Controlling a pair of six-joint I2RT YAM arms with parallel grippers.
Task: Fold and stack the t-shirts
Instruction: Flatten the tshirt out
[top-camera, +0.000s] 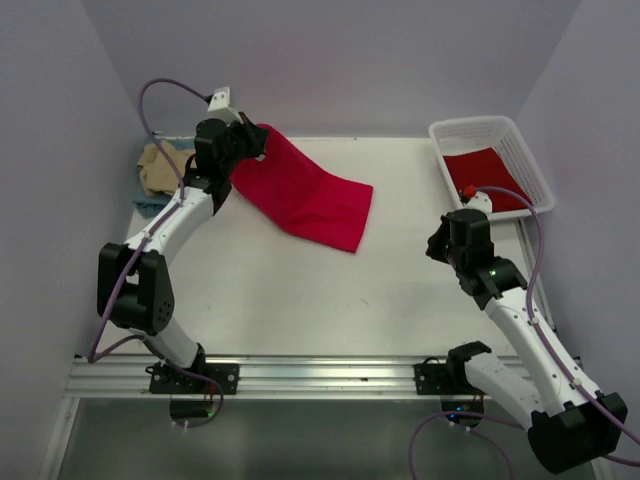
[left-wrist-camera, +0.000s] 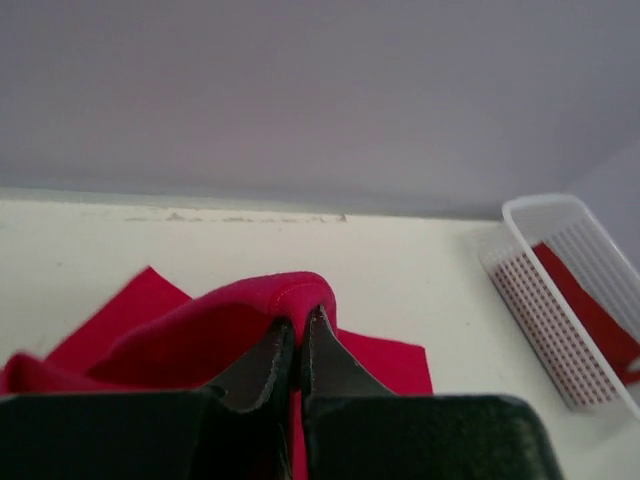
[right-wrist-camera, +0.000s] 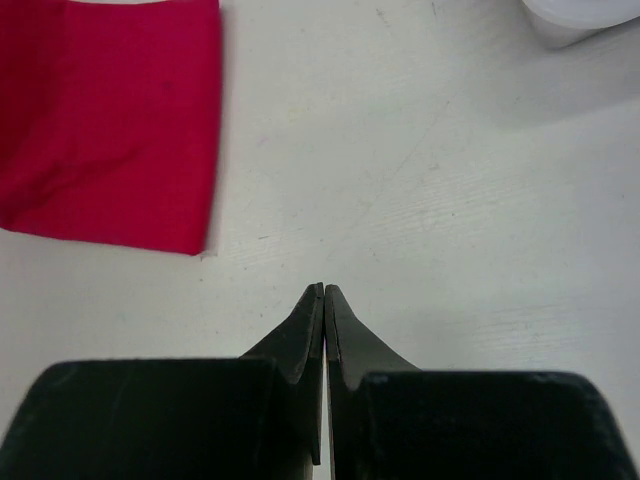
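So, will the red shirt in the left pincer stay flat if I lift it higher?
Probably not: the red t-shirt drapes limply from the left pincer down to the table, so expect sagging and unfolding. It looks light, and cloth bunched between shut jaws seems unlikely to slip.

Matt cloth t-shirt (top-camera: 305, 195) (plastic basket (top-camera: 527, 163))

This looks like a robotics lab's enclosed test cell. Plain pale lilac walls (top-camera: 330, 60) box in a white desk (top-camera: 300, 310), a left arm (top-camera: 165, 225) and right arm (top-camera: 515, 310) are bolted to an aluminium rail (top-camera: 320, 375), and purple cables (top-camera: 142, 103) hang loose.
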